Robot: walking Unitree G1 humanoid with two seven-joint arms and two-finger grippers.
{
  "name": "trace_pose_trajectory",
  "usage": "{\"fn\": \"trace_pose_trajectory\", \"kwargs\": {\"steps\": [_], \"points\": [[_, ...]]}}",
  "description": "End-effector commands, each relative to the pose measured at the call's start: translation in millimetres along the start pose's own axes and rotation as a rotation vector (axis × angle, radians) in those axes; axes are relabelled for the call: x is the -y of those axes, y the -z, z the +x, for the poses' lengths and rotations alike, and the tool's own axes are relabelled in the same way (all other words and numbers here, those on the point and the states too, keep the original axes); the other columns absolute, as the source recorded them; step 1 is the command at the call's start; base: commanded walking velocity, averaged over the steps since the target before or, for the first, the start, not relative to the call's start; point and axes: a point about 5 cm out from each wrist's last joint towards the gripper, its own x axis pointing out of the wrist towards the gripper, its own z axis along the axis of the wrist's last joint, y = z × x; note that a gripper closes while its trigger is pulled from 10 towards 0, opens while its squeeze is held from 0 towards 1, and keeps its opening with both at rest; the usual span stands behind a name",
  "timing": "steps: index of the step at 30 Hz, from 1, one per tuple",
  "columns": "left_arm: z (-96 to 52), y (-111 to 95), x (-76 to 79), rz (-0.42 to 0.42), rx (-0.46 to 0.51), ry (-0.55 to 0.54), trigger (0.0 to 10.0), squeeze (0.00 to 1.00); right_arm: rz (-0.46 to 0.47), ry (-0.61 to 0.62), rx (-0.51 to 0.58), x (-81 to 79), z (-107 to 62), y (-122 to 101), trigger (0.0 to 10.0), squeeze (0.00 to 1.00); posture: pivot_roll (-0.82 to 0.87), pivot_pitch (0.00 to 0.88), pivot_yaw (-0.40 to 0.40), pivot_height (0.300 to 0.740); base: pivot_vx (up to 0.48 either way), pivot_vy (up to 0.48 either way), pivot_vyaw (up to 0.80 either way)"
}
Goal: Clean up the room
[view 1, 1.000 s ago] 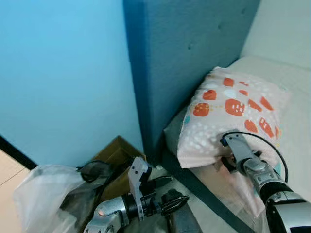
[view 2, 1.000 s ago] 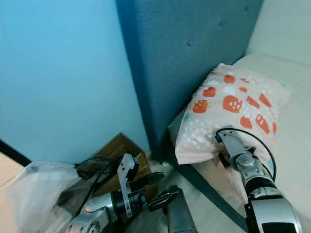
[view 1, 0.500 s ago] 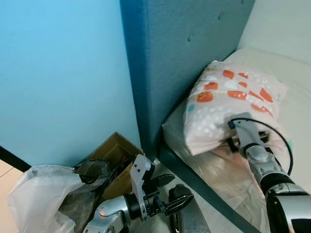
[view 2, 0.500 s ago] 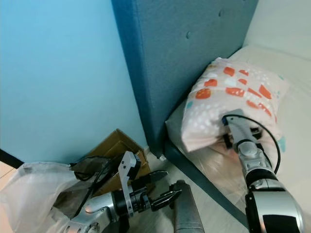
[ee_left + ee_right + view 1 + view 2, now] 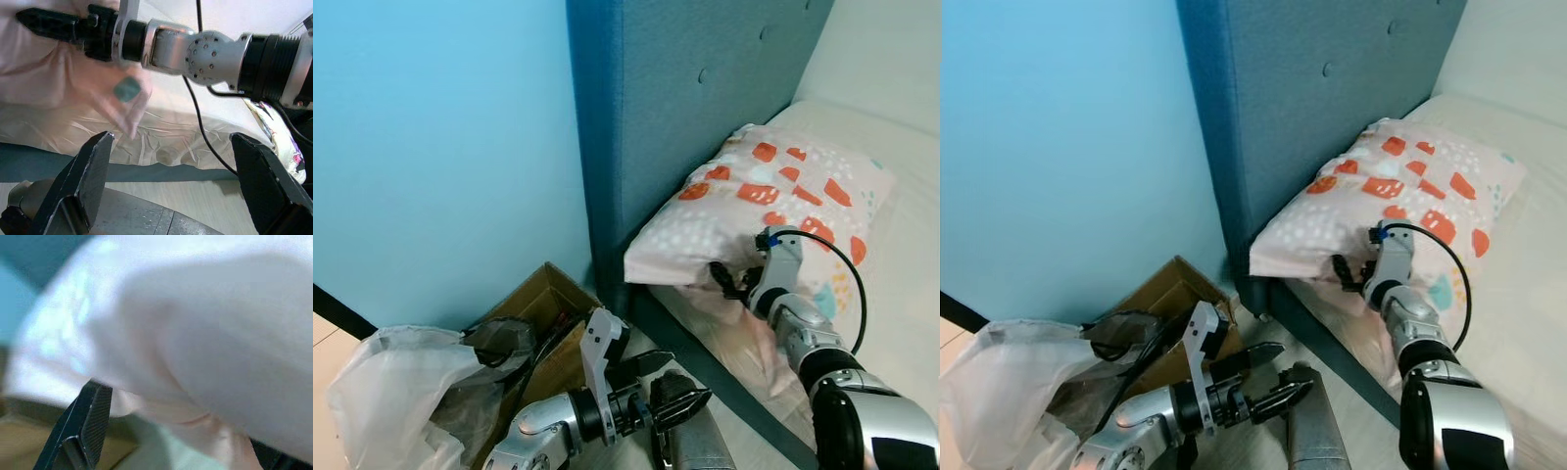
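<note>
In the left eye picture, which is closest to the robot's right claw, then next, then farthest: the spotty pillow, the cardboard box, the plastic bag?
1. Pillow, on the bed, touching the right claw.
2. Cardboard box, on the floor by the blue wall.
3. Plastic bag, far left on the floor.

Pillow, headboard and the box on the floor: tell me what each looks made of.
Pillow: soft printed cloth, matte; it creases and sags where the right hand meets it.
Headboard: teal padded fabric, matte, going by its button dimples.
Box: brown cardboard, judging by its thin folded flaps.
</note>
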Motion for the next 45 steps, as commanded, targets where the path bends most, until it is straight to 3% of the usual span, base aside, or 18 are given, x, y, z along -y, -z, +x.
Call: {"fn": "trace_pose_trajectory", "kwargs": {"steps": [1,8,9,10,11,13,15,16,17,18,20,21,23,26,38,40,44,45], "points": [[11.4,1,5.6,-0.033,0.026,0.019,10.0,0.0,0.034,-0.155,-0.021,-14.0,-0.5,11,10.0,1.0,-0.02,0.239,0.013,0.605,0.0,0.0,0.0],[17.1,-1,2.7,-0.026,0.033,0.021,10.0,0.0,0.118,-0.402,0.025,-19.3,-10.4,8,10.0,1.0,-0.04,0.211,0.005,0.605,0.0,0.0,0.0],[19.2,-2,0.9,-0.025,0.036,0.019,10.0,0.0,0.132,-0.482,0.037,-18.5,-16.6,6,10.0,1.0,-0.06,0.196,0.0,0.605,0.0,0.0,0.0],[19.2,-2,0.9,-0.025,0.036,0.019,10.0,0.0,0.132,-0.482,0.037,-18.5,-16.6,6,10.0,1.0,-0.06,0.196,0.0,0.605,0.0,0.0,0.0],[21.7,-2,-1.2,-0.019,0.038,0.018,10.0,0.0,0.137,-0.569,0.055,-16.2,-28.2,4,10.0,1.0,-0.07,0.18,-0.004,0.605,0.0,0.0,0.0],[21.7,-2,-1.2,-0.019,0.038,0.018,10.0,0.0,0.137,-0.569,0.055,-16.2,-28.2,4,10.0,1.0,-0.07,0.18,-0.004,0.605,0.0,0.0,0.0],[26.4,-3,-5.4,-0.009,0.044,0.017,10.0,0.0,0.179,-0.616,0.148,-6.7,-46.6,-10,10.0,1.0,-0.08,0.158,-0.008,0.605,0.0,0.0,0.0],[26.4,-3,-5.4,-0.009,0.044,0.017,10.0,0.0,0.179,-0.616,0.148,-6.7,-46.6,-10,10.0,1.0,-0.08,0.158,-0.008,0.605,0.0,0.0,0.0],[28.8,-4,-8.1,-0.004,0.045,0.015,10.0,0.0,0.219,-0.576,0.233,3.9,-52.5,-22,10.0,1.0,-0.1,0.136,-0.009,0.605,0.0,0.0,0.0],[30.6,-4,-10.7,0.003,0.043,0.01,10.0,0.0,0.27,-0.475,0.313,19.4,-54.5,-31,10.0,0.38,-0.1,0.126,-0.009,0.605,0.0,0.0,0.0],[31.7,-3,-12.4,0.008,0.042,0.007,10.0,0.0,0.305,-0.413,0.36,29.1,-56.1,-35,10.0,0.38,-0.1,0.126,-0.009,0.605,0.0,0.0,0.0],[33.0,-3,-14.8,0.013,0.04,0.001,10.0,0.0,0.352,-0.276,0.378,43.9,-54.5,-35,10.0,0.0,-0.11,0.104,-0.009,0.605,0.0,0.0,0.0],[34.7,-3,-18.5,0.022,0.039,-0.008,10.0,0.0,0.406,-0.071,0.357,61.2,-53.4,-28,10.0,0.0,-0.12,0.088,-0.008,0.605,0.0,0.0,0.0],[36.0,-4,-23.3,0.035,0.04,-0.029,10.0,0.0,0.434,0.038,0.327,69.6,-57.7,-16,10.0,0.0,-0.12,0.075,-0.007,0.605,0.0,0.0,0.0],[24.6,4,-56.2,0.069,0.005,-0.208,10.0,0.0,0.48,0.074,0.269,56.0,-55.5,14,10.0,0.0,-0.12,0.001,-0.001,0.639,0.0,0.0,0.0],[12.6,7,-71.7,0.07,0.005,-0.314,10.0,0.0,0.474,0.101,0.219,50.0,-52.0,28,10.0,0.0,-0.11,0.0,0.005,0.649,0.0,0.0,0.0],[6.2,8,-77.9,0.068,0.006,-0.36,10.0,0.0,0.467,0.117,0.2,48.8,-52.2,34,10.0,0.0,-0.11,0.0,0.009,0.654,0.0,0.0,0.0],[-3.7,13,-86.7,0.067,-0.007,-0.424,10.0,0.0,0.46,0.139,0.179,48.0,-53.6,41,10.0,0.0,-0.12,0.0,0.016,0.664,0.0,0.0,0.0]]}}
